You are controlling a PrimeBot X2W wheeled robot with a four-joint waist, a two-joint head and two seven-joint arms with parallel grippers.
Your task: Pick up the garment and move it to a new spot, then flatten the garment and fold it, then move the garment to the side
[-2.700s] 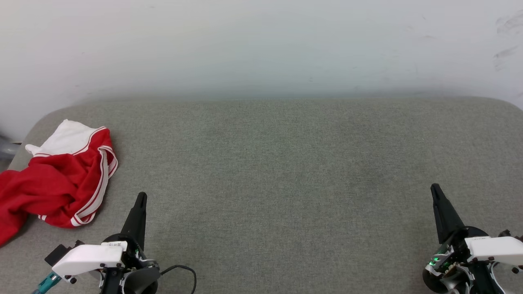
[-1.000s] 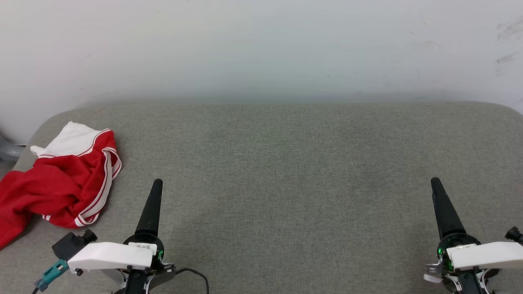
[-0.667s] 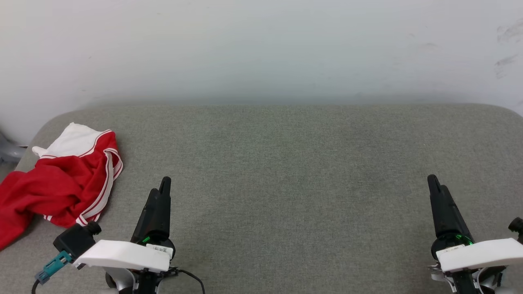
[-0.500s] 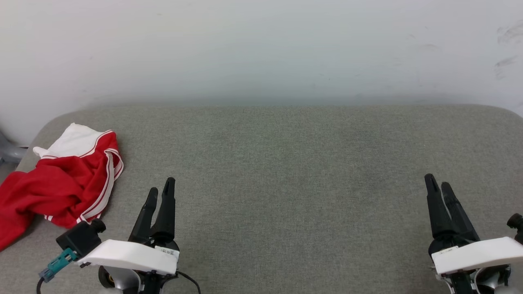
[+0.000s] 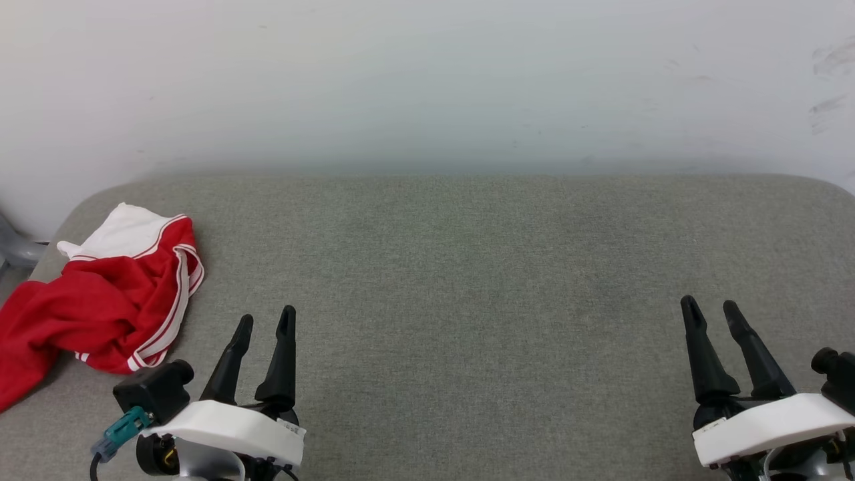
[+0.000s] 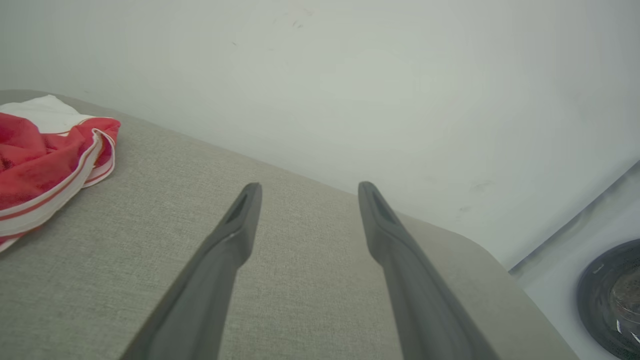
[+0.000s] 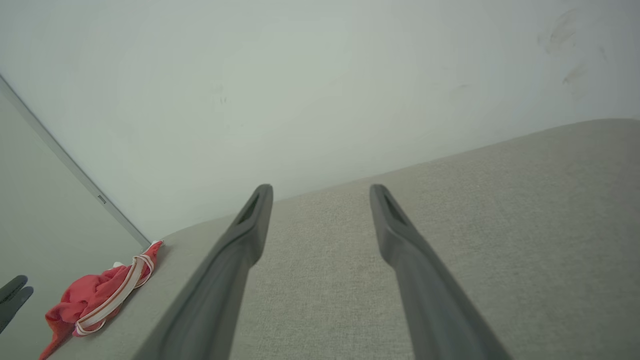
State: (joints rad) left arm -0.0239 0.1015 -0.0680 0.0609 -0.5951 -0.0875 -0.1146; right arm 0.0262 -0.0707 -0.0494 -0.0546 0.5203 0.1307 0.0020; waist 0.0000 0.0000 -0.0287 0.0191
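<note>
Both wrists had rolled in the last second. The left gripper [image 5: 267, 316] and right gripper [image 5: 709, 304] showed fingers apart, empty. The garment [image 5: 87, 307] lay bunched at the table [image 5: 467, 267] left end, untouched. Pickup looked not yet started.

I note the head camera looks forward and down over the grey padded surface [image 5: 467, 267] toward the white wall [image 5: 427, 80]. The left wrist camera sits low over that surface, facing the wall along the left gripper [image 6: 308, 186]. The right wrist camera does likewise along the right gripper [image 7: 321, 187]. All three views share the garment [image 5: 93, 307] at the surface's left end.
</note>
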